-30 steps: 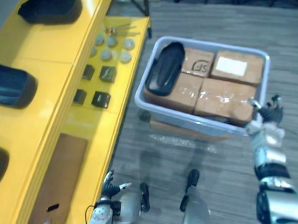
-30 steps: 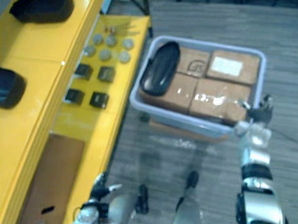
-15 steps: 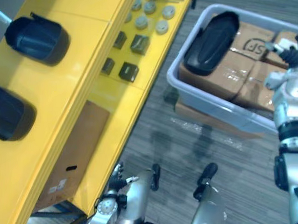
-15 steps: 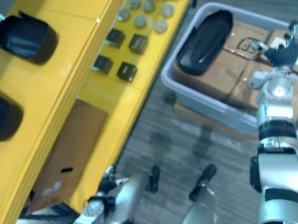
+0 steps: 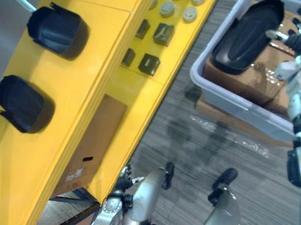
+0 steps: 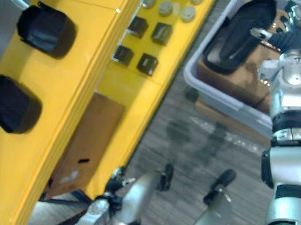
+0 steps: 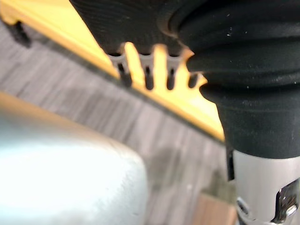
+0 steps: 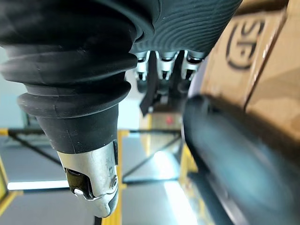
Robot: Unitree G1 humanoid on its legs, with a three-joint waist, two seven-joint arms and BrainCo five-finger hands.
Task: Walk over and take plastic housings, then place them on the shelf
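Observation:
A long black plastic housing (image 5: pixel 248 34) lies in a grey bin (image 5: pixel 227 94) on top of cardboard boxes (image 6: pixel 228 79). My right hand (image 6: pixel 290 35) hovers over the boxes just beside the housing, fingers spread and open, thumb pointing toward it. In the right wrist view the fingers (image 8: pixel 161 65) are beside the housing's dark curved shell (image 8: pixel 225 154). Two more black housings (image 5: pixel 56 31) (image 5: pixel 22 103) sit on the yellow shelf's top (image 5: pixel 91 79). My left hand (image 5: pixel 120 187) hangs low by the shelf's front, fingers relaxed.
On the shelf's lower level (image 5: pixel 141 87) lie several small black cubes (image 5: pixel 149 63) and grey discs (image 5: pixel 167 9). A flat cardboard box (image 5: pixel 88 144) lies under the shelf. The bin rests on a cardboard slab on the grey carpet (image 5: pixel 204 140).
The camera has swung, shifting the whole picture. My right hand has gone from the bin's front right corner to over the boxes, close beside the housing.

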